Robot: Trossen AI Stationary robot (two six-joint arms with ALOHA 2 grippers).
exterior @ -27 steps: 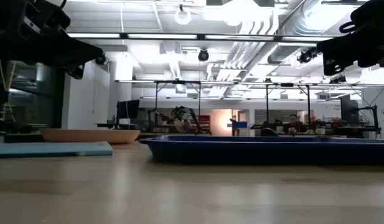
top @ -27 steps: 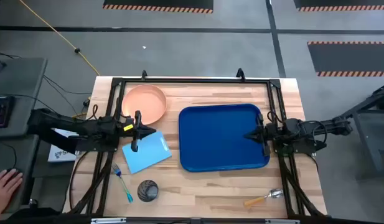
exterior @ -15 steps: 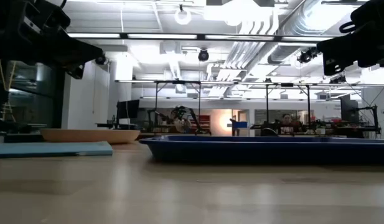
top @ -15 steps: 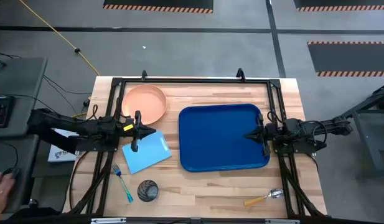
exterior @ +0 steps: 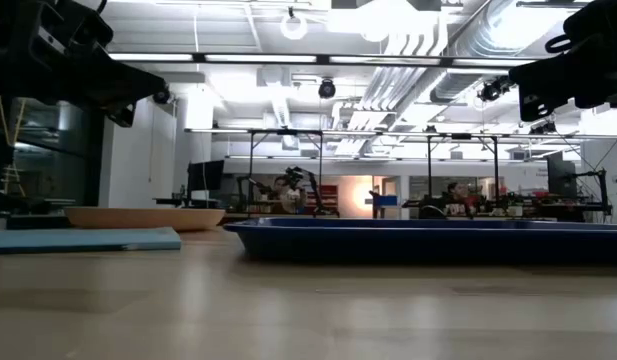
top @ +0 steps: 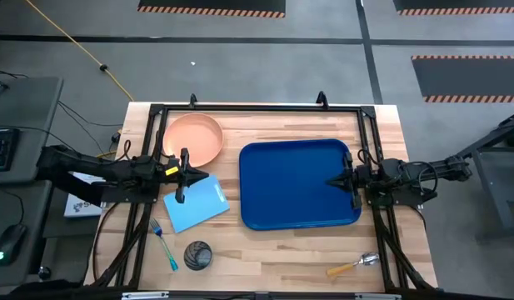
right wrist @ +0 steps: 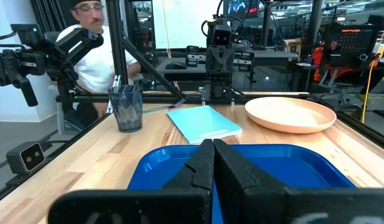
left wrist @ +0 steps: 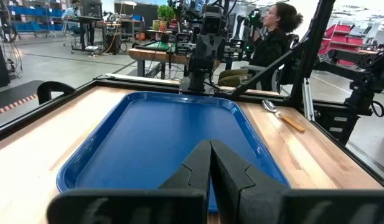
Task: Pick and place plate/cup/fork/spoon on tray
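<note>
The dark blue tray (top: 299,182) lies in the table's middle right. The peach plate (top: 192,139) rests flat at the far left. The dark grey cup (top: 197,254) stands near the front edge, the blue-teal fork (top: 163,243) lies to its left, and the orange-handled spoon (top: 355,265) lies at the front right. My left gripper (top: 208,177) is shut and empty above the light-blue sheet (top: 196,203). My right gripper (top: 328,181) is shut and empty above the tray's right part. Both hang clear of the table.
A black frame (top: 258,107) runs along the table's edges. A person sits beyond the table's left side in the right wrist view (right wrist: 92,50), another beyond the right side in the left wrist view (left wrist: 272,37). Bare wood lies between cup and spoon.
Both arms have kept still. A person's hand at the picture's lower left edge, off the table, has drawn out of view.
</note>
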